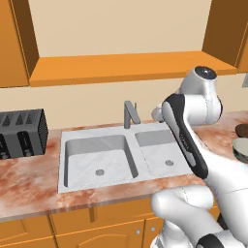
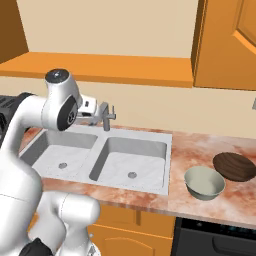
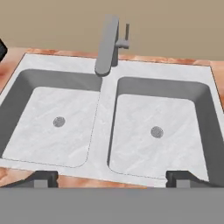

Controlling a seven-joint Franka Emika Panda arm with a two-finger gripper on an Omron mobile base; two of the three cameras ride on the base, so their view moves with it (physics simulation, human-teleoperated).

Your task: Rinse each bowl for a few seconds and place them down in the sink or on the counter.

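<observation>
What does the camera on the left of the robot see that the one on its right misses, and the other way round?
Left base view alone: the whole of a black toaster on the counter left of the sink. Right base view alone: both bowls whole, the cream-green bowl beside the dark brown bowl, plus a dark appliance top below them. Both share the double sink, its grey faucet and the orange shelf ledge.

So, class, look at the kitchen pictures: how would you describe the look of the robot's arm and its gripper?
The arm is made of smooth, rounded glossy white shells, with dark bands and black caps at the joints, one of them a round dark disc with a grey rim on top. No loose cables show. The gripper ends in two small, blocky dark grey fingertips.
</observation>
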